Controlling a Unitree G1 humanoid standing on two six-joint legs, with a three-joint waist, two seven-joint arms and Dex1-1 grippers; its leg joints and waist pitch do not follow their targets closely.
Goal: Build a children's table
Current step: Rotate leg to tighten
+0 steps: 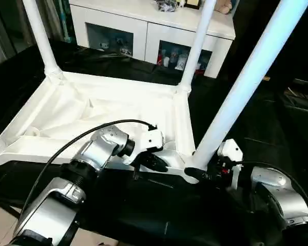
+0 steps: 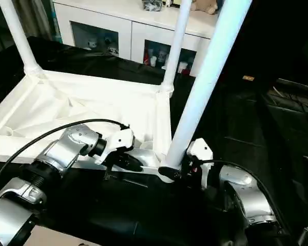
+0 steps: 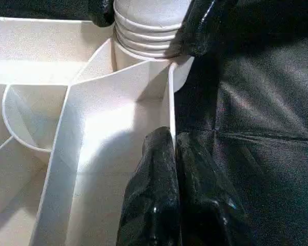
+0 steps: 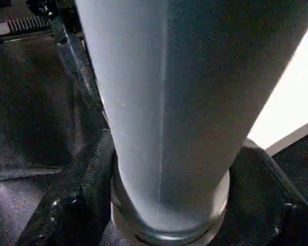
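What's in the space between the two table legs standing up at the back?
In the left eye view, between the far left leg and the far right leg, the tabletop's back rim runs, with a white cabinet behind.

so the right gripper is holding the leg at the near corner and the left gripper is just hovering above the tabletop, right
Not quite. The right gripper does hold the leg at the near corner, but the left gripper is not hovering: the left wrist view shows its fingers pinching the rim of the tabletop beside that corner.
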